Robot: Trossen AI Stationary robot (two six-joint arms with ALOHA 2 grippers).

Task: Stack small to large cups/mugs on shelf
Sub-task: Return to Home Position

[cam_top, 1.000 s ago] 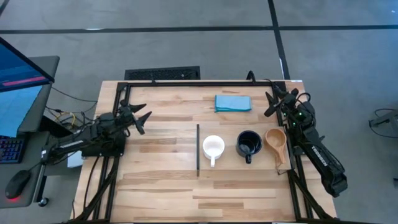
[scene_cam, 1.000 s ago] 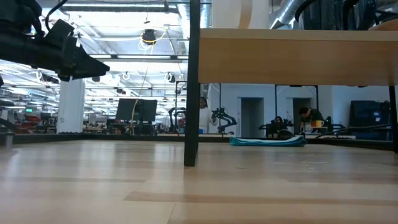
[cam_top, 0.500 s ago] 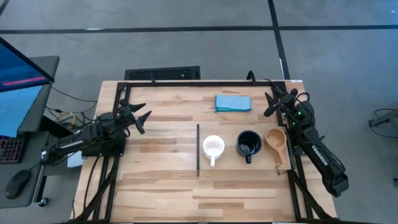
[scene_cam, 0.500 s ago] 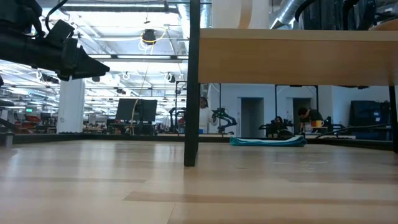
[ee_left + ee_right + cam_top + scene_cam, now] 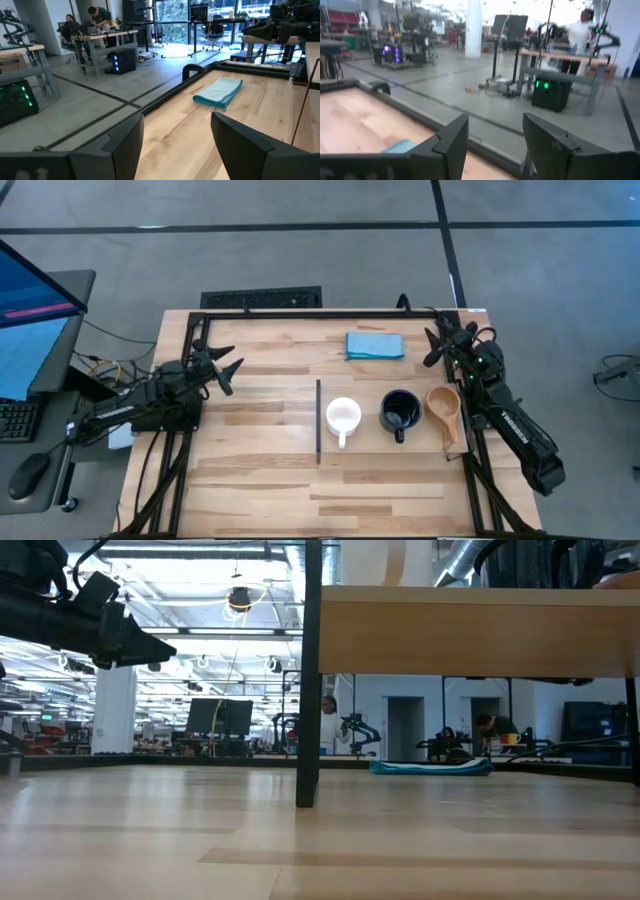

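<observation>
Three cups stand in a row on the pale-wood shelf, which has a thin black strip along its left edge. They are a white mug, a glossy black mug and a small tan wooden cup, whose pointed handle faces the near edge. In the low view the shelf is a raised plank on a black leg. My left gripper is open and empty above the table's left side. My right gripper is open and empty at the far right, beyond the tan cup.
A folded blue cloth lies on the table near its far edge, and also shows in the left wrist view. A black frame rail runs along the table's far edge. Bare wood lies left of and in front of the shelf. People stand in the room beyond.
</observation>
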